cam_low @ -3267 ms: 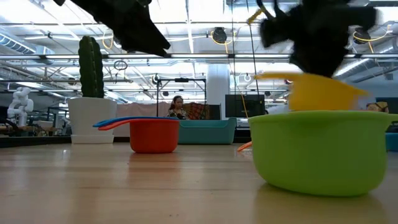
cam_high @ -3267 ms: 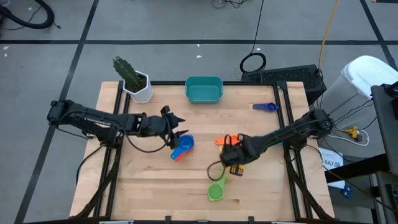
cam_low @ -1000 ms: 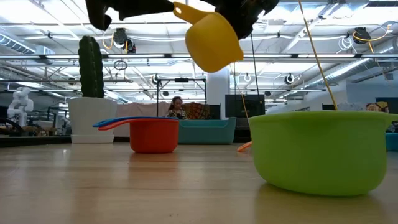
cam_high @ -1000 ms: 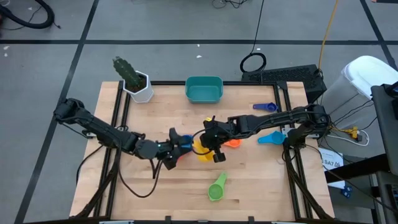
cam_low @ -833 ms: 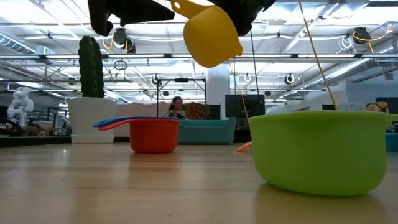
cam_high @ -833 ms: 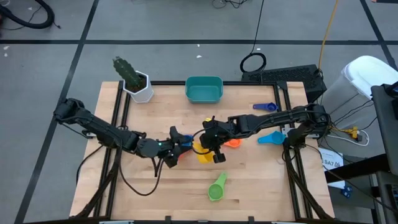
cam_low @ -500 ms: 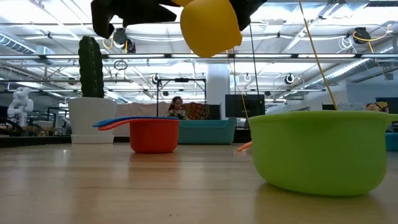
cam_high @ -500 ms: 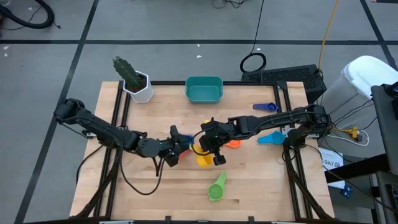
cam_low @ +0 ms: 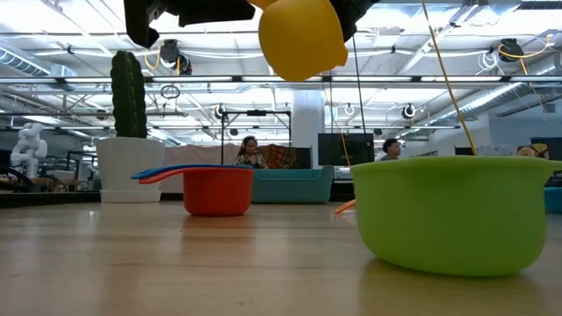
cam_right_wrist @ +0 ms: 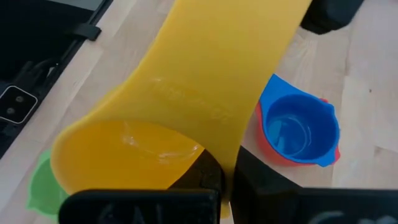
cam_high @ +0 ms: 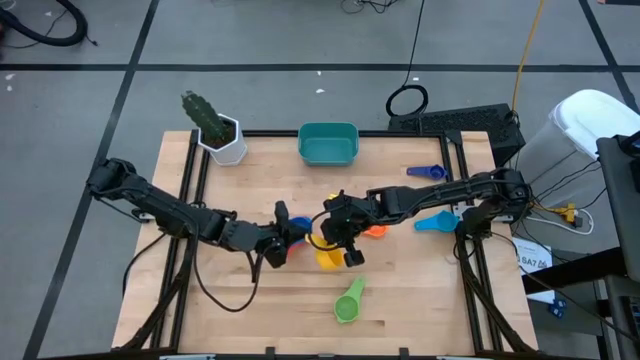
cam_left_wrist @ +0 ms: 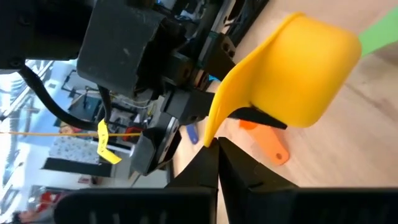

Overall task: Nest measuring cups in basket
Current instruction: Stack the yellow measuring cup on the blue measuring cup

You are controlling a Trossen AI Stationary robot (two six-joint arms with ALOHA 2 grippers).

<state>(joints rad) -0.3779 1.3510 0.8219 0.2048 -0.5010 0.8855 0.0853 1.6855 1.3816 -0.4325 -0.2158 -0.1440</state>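
Note:
A yellow measuring cup (cam_high: 328, 259) hangs in the air over the middle of the table, between my two grippers; it also shows in the low view (cam_low: 303, 35). My left gripper (cam_high: 289, 238) is shut at the end of its handle. My right gripper (cam_high: 336, 240) is shut on the handle nearer the bowl. Below them a blue cup (cam_right_wrist: 298, 130) sits nested in a red cup (cam_low: 217, 190) on the table. A green cup (cam_high: 347, 305) stands near the front edge. The teal basket (cam_high: 328, 127) stands at the far edge. My left gripper pinches the free end of the yellow cup's flat handle (cam_left_wrist: 210, 134) between its two fingertips, coming level from the table's left and along the handle. The cup is clear of the table. My right gripper pinches the same handle near the bowl (cam_right_wrist: 224, 146), one finger on each flat face, coming from the table's right. The bowl (cam_right_wrist: 124, 155) hangs beside the fingers, tipped on its side.
An orange cup (cam_high: 373, 229), a light blue cup (cam_high: 432, 221) and a dark blue cup (cam_high: 427, 172) lie on the table's right half. A white pot with a green plant (cam_high: 222, 138) stands at the far left corner. People show in the room beyond the table.
My right gripper has turned with the yellow cup; the bowl has swung a little toward the near edge and risen slightly. My left gripper has crept toward the handle's end.

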